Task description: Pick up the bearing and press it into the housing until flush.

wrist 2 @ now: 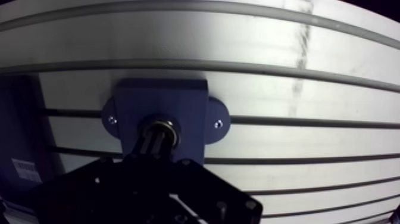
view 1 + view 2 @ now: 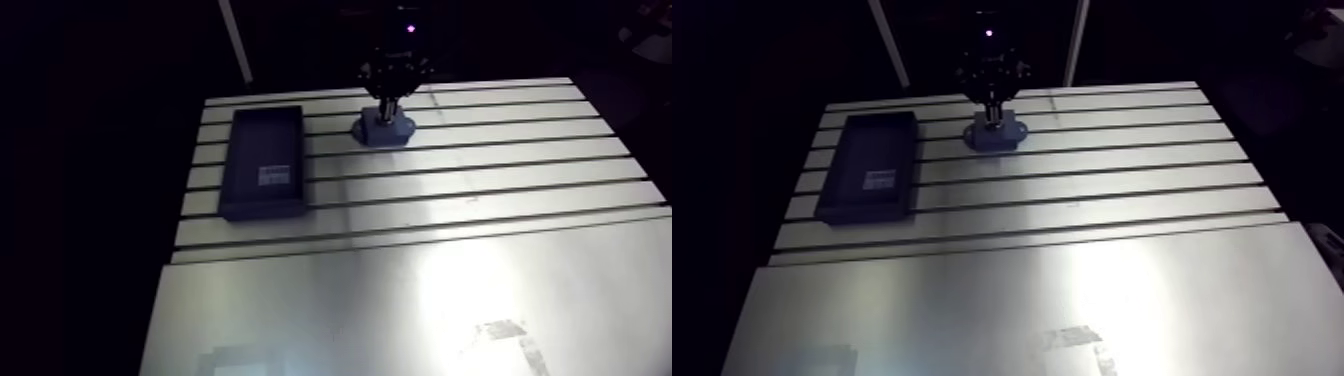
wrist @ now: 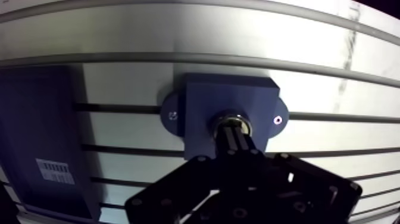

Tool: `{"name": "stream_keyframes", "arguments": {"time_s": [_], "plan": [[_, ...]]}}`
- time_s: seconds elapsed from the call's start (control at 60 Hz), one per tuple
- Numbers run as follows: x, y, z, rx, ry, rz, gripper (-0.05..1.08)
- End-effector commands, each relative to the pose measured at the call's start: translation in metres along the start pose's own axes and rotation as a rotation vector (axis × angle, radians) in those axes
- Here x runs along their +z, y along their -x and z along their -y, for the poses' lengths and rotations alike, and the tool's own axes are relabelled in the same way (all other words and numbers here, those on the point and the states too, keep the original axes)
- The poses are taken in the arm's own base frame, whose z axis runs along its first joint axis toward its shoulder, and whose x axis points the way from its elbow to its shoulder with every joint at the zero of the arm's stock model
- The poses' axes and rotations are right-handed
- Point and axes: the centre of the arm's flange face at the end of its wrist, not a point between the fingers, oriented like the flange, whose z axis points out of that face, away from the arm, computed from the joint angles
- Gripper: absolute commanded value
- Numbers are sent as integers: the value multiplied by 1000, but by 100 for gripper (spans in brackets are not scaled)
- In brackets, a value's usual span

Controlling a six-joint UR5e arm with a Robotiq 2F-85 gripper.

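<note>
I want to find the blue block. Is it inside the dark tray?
No, the blue housing stands on the table, apart from the dark tray.

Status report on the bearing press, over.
Gripper shut, fingertips down on the bearing. It sits in the bore of the housing; flush not confirmable. Dark tray off to one side, clear of the work.
</note>
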Motion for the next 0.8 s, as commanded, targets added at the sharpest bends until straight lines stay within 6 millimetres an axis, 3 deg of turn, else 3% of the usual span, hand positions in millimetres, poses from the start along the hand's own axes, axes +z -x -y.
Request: {"name": "stream_keyframes", "arguments": {"time_s": [0.017, 0.8], "plan": [[0, 0, 1, -2, 0, -1, 108], [1, 0, -1, -8, 1, 3, 108]]}}
